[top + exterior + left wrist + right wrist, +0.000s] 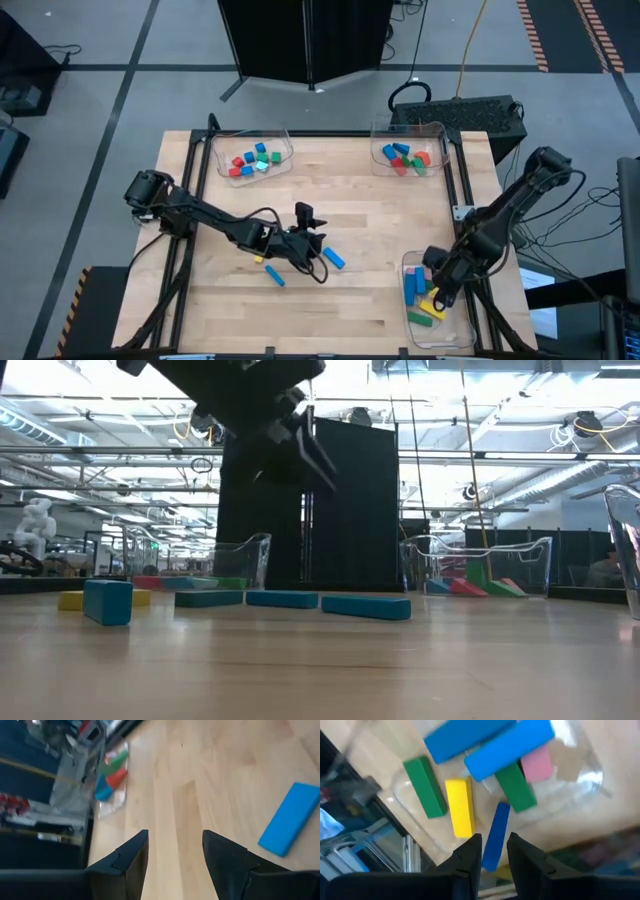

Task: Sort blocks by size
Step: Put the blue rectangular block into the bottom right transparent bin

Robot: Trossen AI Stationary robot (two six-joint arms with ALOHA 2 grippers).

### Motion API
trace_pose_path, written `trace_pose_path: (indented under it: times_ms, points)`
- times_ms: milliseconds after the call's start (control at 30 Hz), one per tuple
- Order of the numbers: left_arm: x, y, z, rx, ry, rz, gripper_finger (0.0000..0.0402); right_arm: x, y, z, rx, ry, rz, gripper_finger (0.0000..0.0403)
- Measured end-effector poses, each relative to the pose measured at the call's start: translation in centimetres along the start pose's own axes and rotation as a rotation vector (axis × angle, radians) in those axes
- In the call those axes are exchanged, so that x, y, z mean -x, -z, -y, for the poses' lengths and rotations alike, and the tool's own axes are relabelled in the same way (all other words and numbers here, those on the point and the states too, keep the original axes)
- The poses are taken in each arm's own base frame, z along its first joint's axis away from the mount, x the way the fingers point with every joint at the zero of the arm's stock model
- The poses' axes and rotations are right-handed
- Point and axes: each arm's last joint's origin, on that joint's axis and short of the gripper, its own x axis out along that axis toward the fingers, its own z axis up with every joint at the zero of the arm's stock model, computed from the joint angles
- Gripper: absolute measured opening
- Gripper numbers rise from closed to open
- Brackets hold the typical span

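while the right gripper (pixel 443 297) hangs over the tray (pixel 462 332) at lower right, a blue bar (pixel 496 836) is seen between its narrowly parted fingers; a grip cannot be told. at centre, the left gripper (pixel 312 246) is held with fingers apart and empty, loose blocks (pixel 333 258) lying beside it on the surface (pixel 360 200).

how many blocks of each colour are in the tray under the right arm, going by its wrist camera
blue blocks: 3
green blocks: 2
yellow blocks: 2
pink block: 1
total: 8 in view in the tray; more may be hidden
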Motion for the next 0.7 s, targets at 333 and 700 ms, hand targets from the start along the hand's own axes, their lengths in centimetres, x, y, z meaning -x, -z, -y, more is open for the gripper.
trace_pose_path:
  times_ms: [333, 700]
  points:
    - [-0.1, 2.5, 0.4, 0.219, 0.088, -0.214, 0.0187, 2.6, -1.4, 0.8, 0.074, -0.082, 0.415, 0.0089]
    - [1.0, 5.5, 0.9, 0.610, 0.039, -0.537, 0.0187, 5.3, -2.5, -0.9, 0.172, -0.193, 0.995, 0.0089]
